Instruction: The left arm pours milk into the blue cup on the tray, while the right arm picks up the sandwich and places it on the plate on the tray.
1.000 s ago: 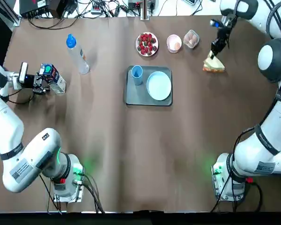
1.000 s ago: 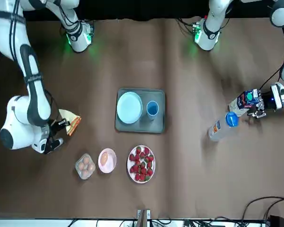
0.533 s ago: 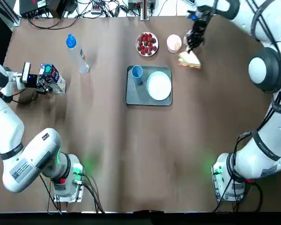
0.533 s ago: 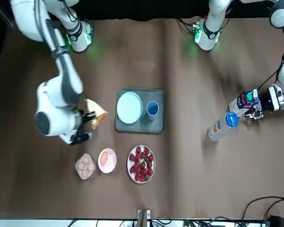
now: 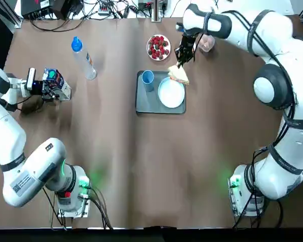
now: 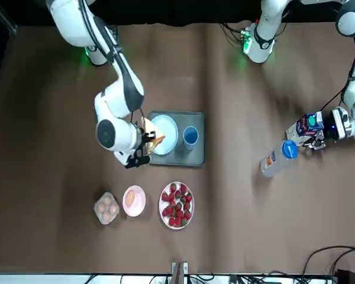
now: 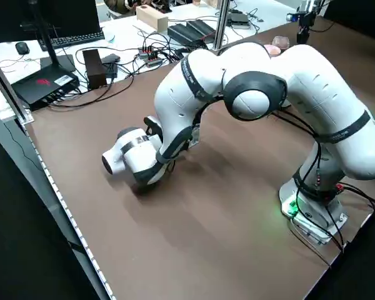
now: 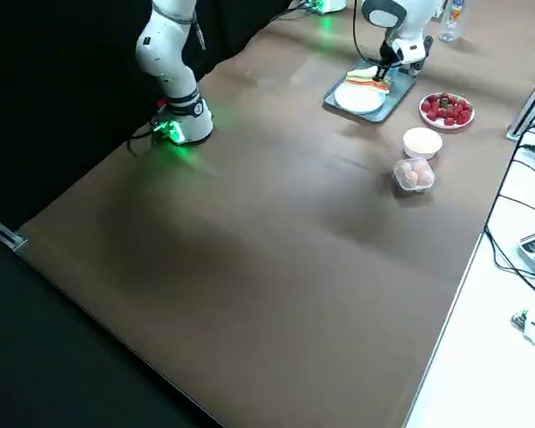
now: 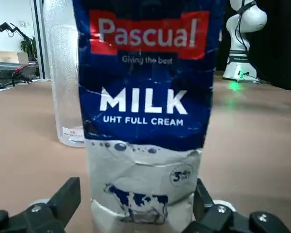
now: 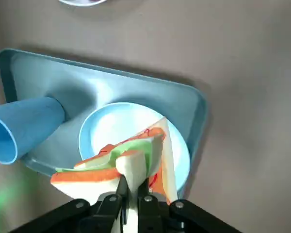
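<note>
Okay — right gripper (image 10: pixel 136 188) closed on the sandwich (image 10: pixel 89 175), fingers pinching the wedge, filling bulging above the tips. Plate (image 10: pixel 111 121) is beneath and past your fingertips; the blue cup (image 10: pixel 34 121) is off to that gripper's left, on the same tray (image 10: pixel 39 73). Let go here and the wedge could catch the plate's rim or drop half onto the tray, since it's held off-centre. Squeeze harder and the soft bread may shed filling; overshoot left and you could knock the cup.

Left gripper (image 9: pixel 138 199) spread wide around the milk (image 9: pixel 143 119), a gap visible beside one finger. Lift without closing properly and the carton could stay behind or slip. The clear bottle (image 9: pixel 65 97) is just beyond it, an easy thing to bump.

The left wrist view shows that gap; the top view hides it. The left side view hides tray and sandwich behind the arm — trust the right wrist view for overlap with the plate.
</note>
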Available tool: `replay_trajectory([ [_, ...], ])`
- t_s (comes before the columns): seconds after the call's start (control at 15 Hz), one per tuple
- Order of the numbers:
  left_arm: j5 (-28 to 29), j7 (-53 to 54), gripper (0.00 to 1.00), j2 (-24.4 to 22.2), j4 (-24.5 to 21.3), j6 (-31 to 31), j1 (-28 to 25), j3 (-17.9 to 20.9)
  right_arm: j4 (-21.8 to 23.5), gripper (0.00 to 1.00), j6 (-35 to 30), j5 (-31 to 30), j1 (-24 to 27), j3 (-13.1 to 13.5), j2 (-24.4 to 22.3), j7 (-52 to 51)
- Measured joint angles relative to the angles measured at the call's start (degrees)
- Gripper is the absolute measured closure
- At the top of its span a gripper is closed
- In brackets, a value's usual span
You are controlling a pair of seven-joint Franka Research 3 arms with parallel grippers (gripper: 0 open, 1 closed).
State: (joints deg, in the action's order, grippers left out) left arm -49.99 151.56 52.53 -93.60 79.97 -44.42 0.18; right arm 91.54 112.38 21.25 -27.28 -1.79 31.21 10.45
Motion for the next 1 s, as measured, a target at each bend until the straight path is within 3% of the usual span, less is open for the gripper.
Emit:
replay_trajectory([
  [0.67,-1.1,0.7,0.02,0.0,-1.9,0.0,1.2,-1.1,0.1,0.9,6.5,1.6,-3.0,0.1,5.2,0.1],
  [0.8,-1.3,0.8,0.12,0.0,-1.9,0.0,1.2,-1.1,0.1,0.9,6.5,2.1,-3.7,0.0,5.5,0.1],
  [1.0,-1.4,0.9,0.16,0.0,-1.9,0.0,1.2,-1.1,0.2,0.9,6.5,2.1,-4.5,0.1,5.8,0.1],
])
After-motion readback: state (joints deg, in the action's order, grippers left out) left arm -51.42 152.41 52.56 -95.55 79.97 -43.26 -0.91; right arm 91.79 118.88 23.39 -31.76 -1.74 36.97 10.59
